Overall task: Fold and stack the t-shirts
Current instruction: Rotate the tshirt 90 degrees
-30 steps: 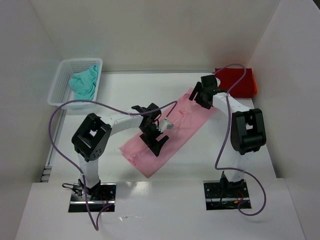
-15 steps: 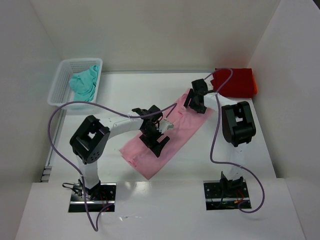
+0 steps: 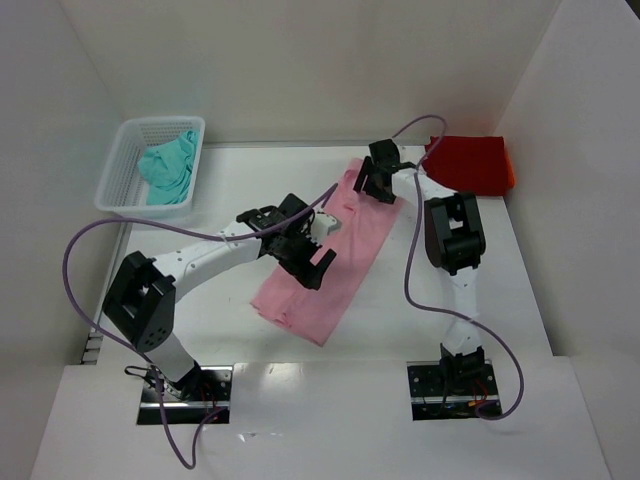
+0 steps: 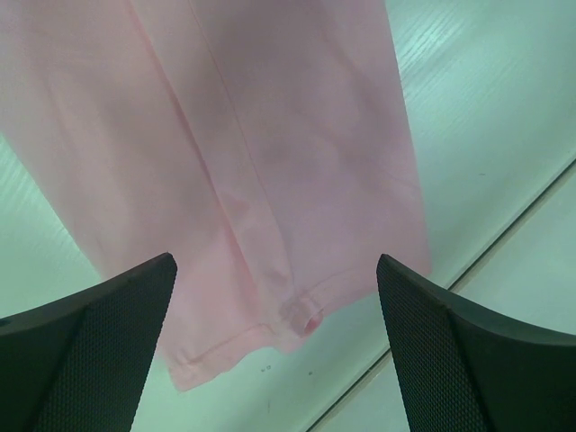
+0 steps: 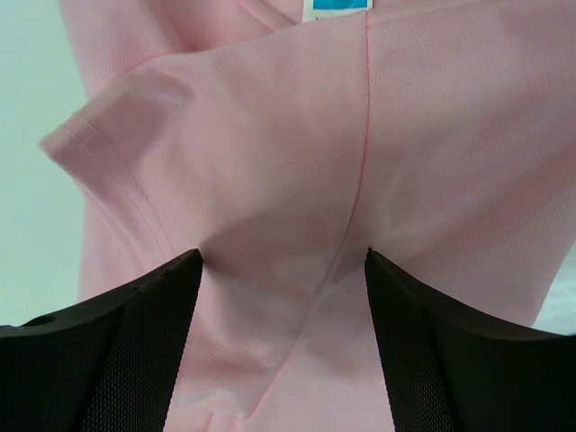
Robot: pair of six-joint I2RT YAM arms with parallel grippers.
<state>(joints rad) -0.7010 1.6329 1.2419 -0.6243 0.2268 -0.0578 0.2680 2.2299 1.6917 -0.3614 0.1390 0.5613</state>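
Observation:
The light pink t-shirt [image 3: 330, 285] lies flat in a long diagonal strip on the white table. My left gripper [image 3: 312, 264] is over its middle, open and empty; the left wrist view shows the pink shirt [image 4: 270, 162] and its hem below the spread jaws of the left gripper [image 4: 274, 265]. My right gripper [image 3: 373, 184] is at the shirt's far end, open, its fingertips [image 5: 184, 270] pressed on the pink cloth [image 5: 297, 162] near the sleeve seam. The red t-shirt [image 3: 470, 165] lies folded at the far right. The teal t-shirt [image 3: 165, 168] is crumpled in the basket.
A white mesh basket [image 3: 112, 182] stands at the far left corner. White walls enclose the table on the left, back and right. The purple cables of both arms loop over the table.
The right gripper has moved left and farther back along the shirt's far end. The left arm has stretched out. The pink shirt has swung into a steeper diagonal.

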